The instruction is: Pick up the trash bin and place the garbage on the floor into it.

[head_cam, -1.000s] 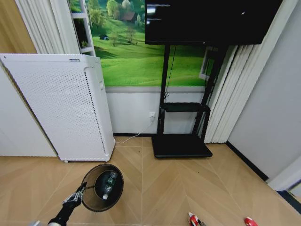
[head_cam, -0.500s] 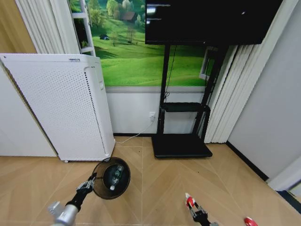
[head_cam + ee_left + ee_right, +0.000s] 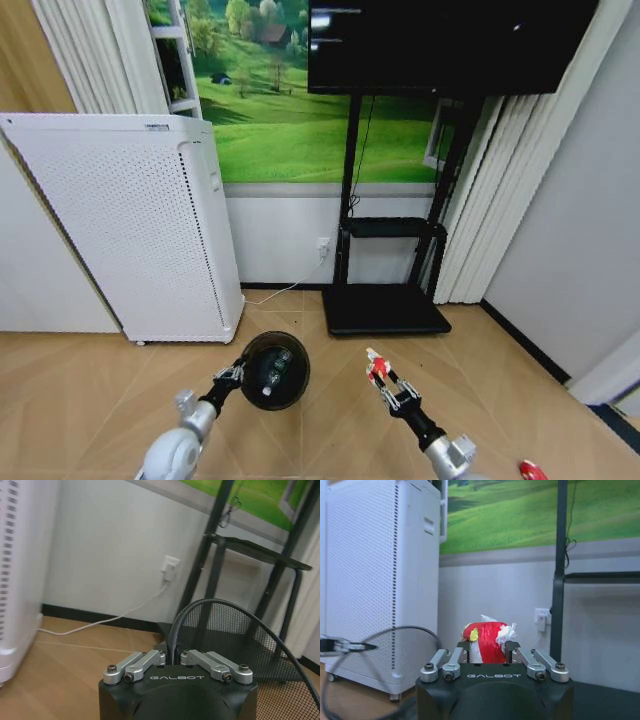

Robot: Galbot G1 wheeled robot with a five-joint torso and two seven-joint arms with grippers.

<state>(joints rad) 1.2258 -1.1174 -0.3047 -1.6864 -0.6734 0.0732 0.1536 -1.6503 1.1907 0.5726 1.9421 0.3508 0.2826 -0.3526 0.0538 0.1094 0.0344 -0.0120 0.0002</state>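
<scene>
Gripping the rim of the trash bin [image 3: 274, 371], the left tool [image 3: 232, 376] held it off the floor [image 3: 330, 410] at the lower centre of the head frame, mouth tipped toward the camera, a clear bottle [image 3: 279, 365] lying inside. To its right, apart from the bin, the right tool [image 3: 383, 381] was pinched on a red-and-white piece of garbage [image 3: 376, 368]. Another red piece [image 3: 532, 469] lay on the floor at the lower right edge.
</scene>
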